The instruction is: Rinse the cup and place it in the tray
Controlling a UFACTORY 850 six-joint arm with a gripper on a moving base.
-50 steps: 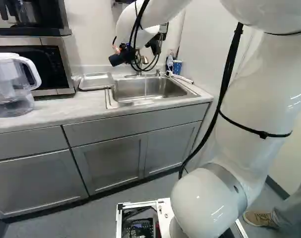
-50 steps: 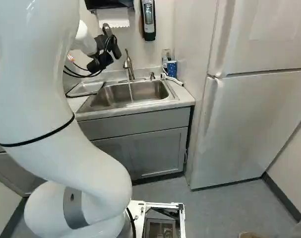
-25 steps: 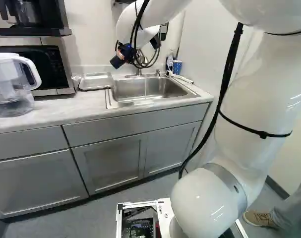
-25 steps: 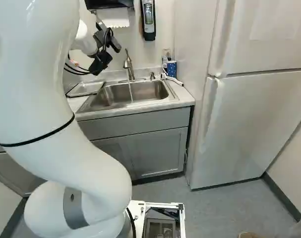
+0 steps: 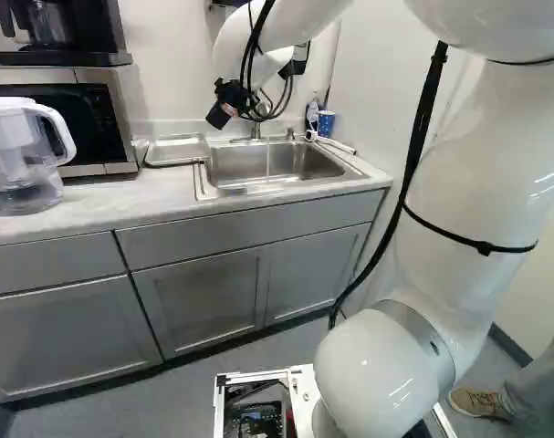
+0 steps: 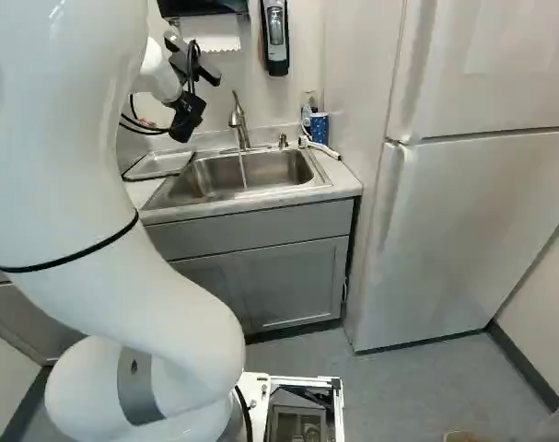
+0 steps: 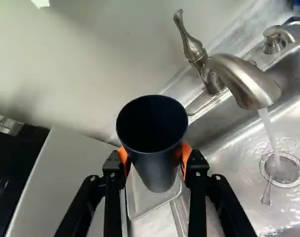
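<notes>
Sink (image 7: 229, 168): bare metal, smooth, with a wet, bright sheen. Faucet (image 7: 238, 79): metal, satin-brushed, with soft highlights. Cup (image 7: 158, 173): smooth, dark and low in gloss; its material cannot be told. Fingers (image 7: 196, 192): black, mostly matt, with orange pads (image 7: 186, 155) of a dull finish. Tray (image 7: 145, 200): smooth, with a faint sheen; metal or plastic cannot be distinguished. Countertop (image 5: 112, 205): smooth and softly mottled. Cabinet doors (image 5: 203, 297): grey, recessed-panel, satin. Refrigerator (image 6: 463, 230): smooth, with a muted sheen. Pitcher (image 5: 16, 164): clear, glossy plastic with an opaque white lid. Arm (image 5: 377, 365): hard, smooth, glossy white shell. Towel (image 6: 215, 33): white paper, matt, with a ragged lower edge.
</notes>
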